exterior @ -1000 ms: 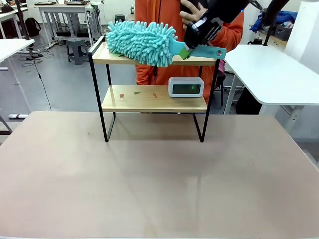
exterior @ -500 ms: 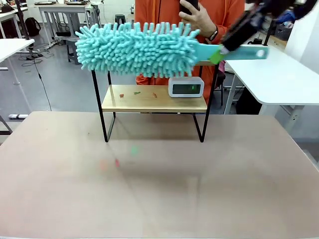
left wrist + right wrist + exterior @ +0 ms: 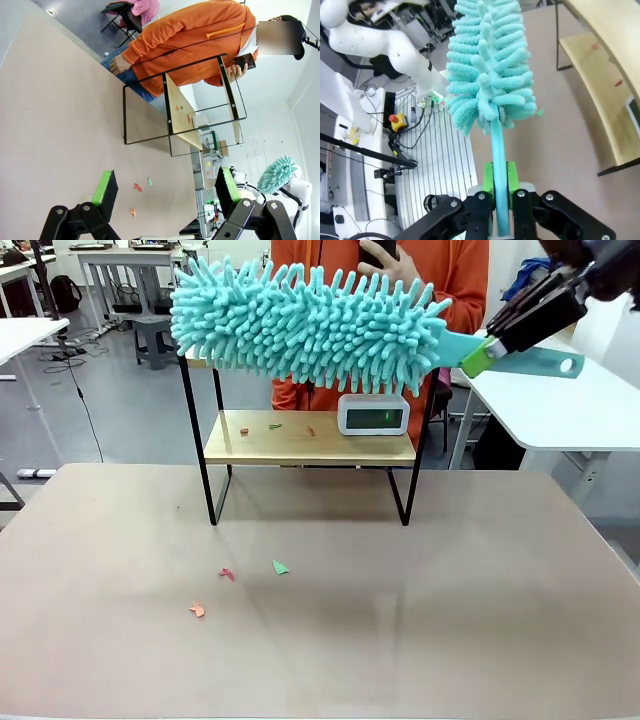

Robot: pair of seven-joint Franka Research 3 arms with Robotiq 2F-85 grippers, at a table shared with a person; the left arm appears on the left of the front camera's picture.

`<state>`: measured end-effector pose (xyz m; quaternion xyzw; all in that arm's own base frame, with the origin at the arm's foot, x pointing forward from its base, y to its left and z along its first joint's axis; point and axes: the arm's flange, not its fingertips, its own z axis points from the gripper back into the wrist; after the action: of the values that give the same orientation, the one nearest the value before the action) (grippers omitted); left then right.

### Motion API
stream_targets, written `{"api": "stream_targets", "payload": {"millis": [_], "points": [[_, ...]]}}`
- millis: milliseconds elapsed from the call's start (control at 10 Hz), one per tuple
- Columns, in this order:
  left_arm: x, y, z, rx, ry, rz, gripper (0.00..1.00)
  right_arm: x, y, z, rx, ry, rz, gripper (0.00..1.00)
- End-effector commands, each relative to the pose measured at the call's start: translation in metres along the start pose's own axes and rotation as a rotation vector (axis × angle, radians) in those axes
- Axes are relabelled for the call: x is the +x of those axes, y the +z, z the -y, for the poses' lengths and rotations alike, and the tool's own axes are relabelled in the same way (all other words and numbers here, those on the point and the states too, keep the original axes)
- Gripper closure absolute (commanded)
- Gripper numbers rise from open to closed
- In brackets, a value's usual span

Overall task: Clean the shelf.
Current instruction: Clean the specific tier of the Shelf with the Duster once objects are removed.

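Now the right gripper [image 3: 480,354], jaws pinching the duster [image 3: 310,325], has lifted off the shelf [image 3: 300,448] at the far side of the desk [image 3: 420,630] — swept scraps [image 3: 281,567] lie on the desk; lower-board bits [image 3: 275,426] remain. Left gripper [image 3: 165,186] jaws spread.

Shelf [image 3: 300,448] stands upright on four legs in the upper centre of the frame: two light wooden boards in a thin black frame, small scraps [image 3: 275,426] on the lower board
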<state>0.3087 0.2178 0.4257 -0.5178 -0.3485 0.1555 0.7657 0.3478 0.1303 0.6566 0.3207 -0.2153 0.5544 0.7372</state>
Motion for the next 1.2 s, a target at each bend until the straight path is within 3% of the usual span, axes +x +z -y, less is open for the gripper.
{"api": "stream_targets", "payload": {"millis": [0, 100, 300, 500, 600, 800, 900, 1000, 1100], "points": [[0.000, -0.002, -0.001, -0.020, -0.019, 0.014, 0.00, -0.030, 0.033, 0.000, 0.003, -0.114, 0.152, 0.87], [0.000, -0.002, -0.001, -0.020, -0.019, 0.014, 0.00, -0.078, 0.069, -0.006, -0.137, -0.377, 0.221, 0.87], [0.000, -0.002, -0.001, -0.020, -0.019, 0.014, 0.00, -0.174, 0.108, -0.031, -0.204, -0.684, 0.351, 0.87], [0.000, -0.002, -0.001, -0.020, -0.019, 0.014, 0.00, -0.252, 0.099, -0.054, -0.248, -1.080, 0.354, 0.87], [0.000, -0.002, -0.001, -0.020, -0.019, 0.014, 0.00, -0.273, 0.085, -0.059, -0.224, -1.198, 0.384, 0.87], [0.000, -0.002, -0.001, -0.020, -0.019, 0.014, 0.00, -0.285, 0.057, -0.053, -0.133, -1.335, 0.339, 0.87], [0.000, -0.002, -0.001, -0.020, -0.019, 0.014, 0.00, -0.279, 0.053, -0.041, -0.151, -1.407, 0.287, 0.87], [0.000, -0.002, -0.001, -0.020, -0.019, 0.014, 0.00, -0.306, 0.078, -0.051, -0.192, -1.249, 0.292, 0.87], [0.000, -0.002, -0.001, -0.020, -0.019, 0.014, 0.00, -0.306, 0.078, -0.051, -0.192, -1.249, 0.292, 0.87]]}}
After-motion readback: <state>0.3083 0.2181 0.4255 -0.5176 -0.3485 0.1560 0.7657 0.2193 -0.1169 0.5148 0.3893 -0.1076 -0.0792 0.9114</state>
